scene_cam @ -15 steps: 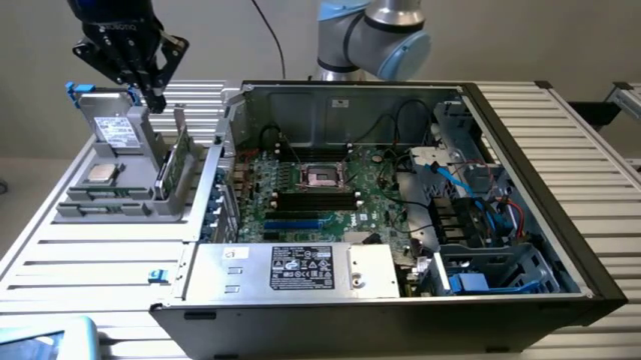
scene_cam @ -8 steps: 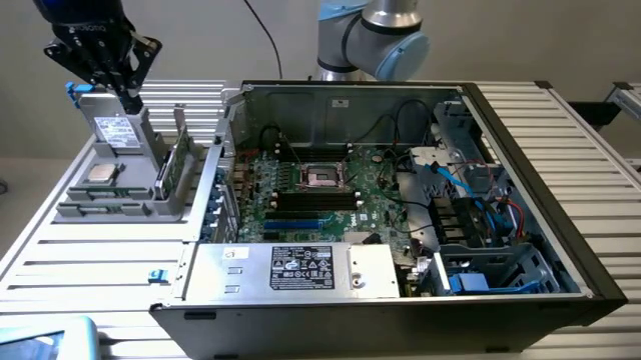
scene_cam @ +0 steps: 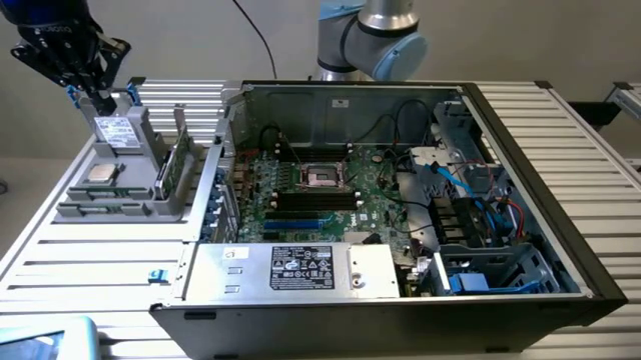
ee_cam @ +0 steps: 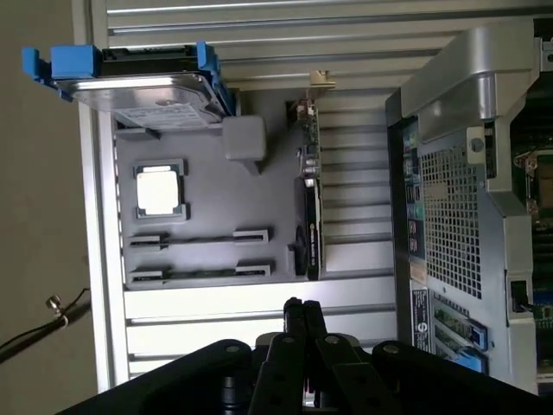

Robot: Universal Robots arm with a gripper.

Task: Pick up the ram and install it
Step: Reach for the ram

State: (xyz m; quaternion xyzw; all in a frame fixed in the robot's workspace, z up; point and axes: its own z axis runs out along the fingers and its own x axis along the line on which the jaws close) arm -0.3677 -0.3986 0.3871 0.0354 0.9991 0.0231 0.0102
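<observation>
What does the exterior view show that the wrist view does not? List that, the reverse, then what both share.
Exterior only: the silver box-shaped labelled power supply and the arm's grey and blue joint. Wrist only: the perforated grey metal outer wall of the computer case. Both: the black gripper, the grey boxy drive with blue tabs, the small square silver processor chip.

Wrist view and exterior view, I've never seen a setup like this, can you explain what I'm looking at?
This is one robot arm with a grasping end effector. The exterior view comes from a camera off the arm; the wrist view looks down past the end effector's shut fingers. On the slatted table sit an open computer case and a grey holder carrying a drive, a processor and the ram. The end effector hangs above the holder, holding nothing.
</observation>
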